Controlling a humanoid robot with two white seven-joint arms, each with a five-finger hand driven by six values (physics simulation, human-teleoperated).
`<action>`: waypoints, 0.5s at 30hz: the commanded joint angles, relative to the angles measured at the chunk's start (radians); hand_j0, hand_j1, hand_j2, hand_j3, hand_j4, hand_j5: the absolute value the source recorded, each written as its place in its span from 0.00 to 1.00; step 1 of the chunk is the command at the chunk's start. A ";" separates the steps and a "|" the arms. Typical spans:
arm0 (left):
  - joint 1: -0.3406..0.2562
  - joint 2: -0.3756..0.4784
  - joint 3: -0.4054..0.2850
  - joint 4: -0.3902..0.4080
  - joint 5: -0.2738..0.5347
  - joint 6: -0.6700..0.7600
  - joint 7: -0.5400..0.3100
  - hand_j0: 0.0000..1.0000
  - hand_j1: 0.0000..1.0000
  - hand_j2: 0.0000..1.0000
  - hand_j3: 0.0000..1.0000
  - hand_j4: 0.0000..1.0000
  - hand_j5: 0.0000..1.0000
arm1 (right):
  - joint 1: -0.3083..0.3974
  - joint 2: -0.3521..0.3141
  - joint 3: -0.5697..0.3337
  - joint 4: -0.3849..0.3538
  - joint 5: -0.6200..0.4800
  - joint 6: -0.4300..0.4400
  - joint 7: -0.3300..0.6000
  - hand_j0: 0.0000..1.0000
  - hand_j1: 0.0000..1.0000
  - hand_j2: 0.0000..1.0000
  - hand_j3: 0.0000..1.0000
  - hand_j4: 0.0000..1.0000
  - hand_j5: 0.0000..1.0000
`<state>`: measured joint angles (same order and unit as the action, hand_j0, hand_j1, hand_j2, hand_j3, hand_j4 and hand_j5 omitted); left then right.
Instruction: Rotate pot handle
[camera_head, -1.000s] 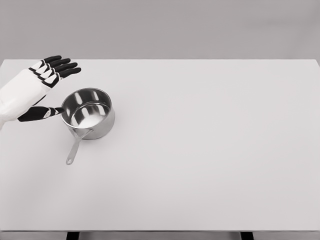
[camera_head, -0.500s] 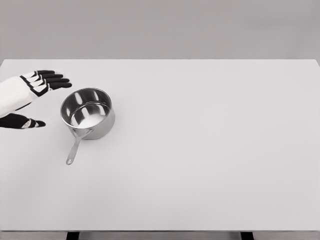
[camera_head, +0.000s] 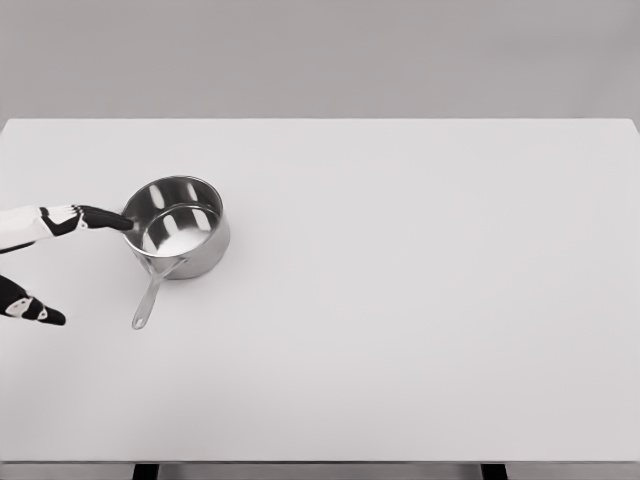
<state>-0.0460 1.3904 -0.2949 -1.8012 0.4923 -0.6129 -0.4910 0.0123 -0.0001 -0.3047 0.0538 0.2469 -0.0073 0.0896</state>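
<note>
A shiny steel pot (camera_head: 190, 245) stands on the left part of the white table (camera_head: 400, 300). Its thin handle (camera_head: 150, 298) points toward the front left. My left hand (camera_head: 92, 268) reaches in from the left edge, open. Its black fingertips (camera_head: 108, 219) lie at the pot's left rim, seemingly touching it. The thumb (camera_head: 30, 310) is spread far below, left of the handle's end and apart from it. Nothing is grasped. The right hand does not show.
The table's back edge (camera_head: 320, 120) runs behind the pot, with a plain grey wall beyond. The front edge (camera_head: 320, 461) is near the bottom of the picture. No other objects stand on the table.
The left hand has dropped from behind and left of the pot toward the front. Its fingers now sit at the pot's left rim, thumb lower. The pot and handle have not moved.
</note>
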 joint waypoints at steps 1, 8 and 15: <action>0.000 0.056 -0.064 -0.001 0.085 0.002 -0.003 1.00 1.00 1.00 1.00 1.00 1.00 | 0.000 0.000 0.001 0.000 0.000 0.001 -0.001 1.00 1.00 1.00 1.00 1.00 1.00; 0.048 0.084 -0.234 -0.001 0.086 0.002 -0.008 1.00 1.00 1.00 1.00 1.00 1.00 | 0.000 0.000 -0.001 0.000 0.000 0.000 0.001 1.00 1.00 1.00 1.00 1.00 1.00; 0.110 0.127 -0.237 0.000 0.086 0.002 -0.008 1.00 1.00 1.00 1.00 1.00 1.00 | 0.000 0.000 -0.001 0.000 0.000 0.000 0.001 1.00 1.00 1.00 1.00 1.00 1.00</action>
<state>0.0729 1.5032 -0.5281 -1.8013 0.5693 -0.6125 -0.4985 0.0123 -0.0001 -0.3046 0.0539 0.2469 -0.0070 0.0900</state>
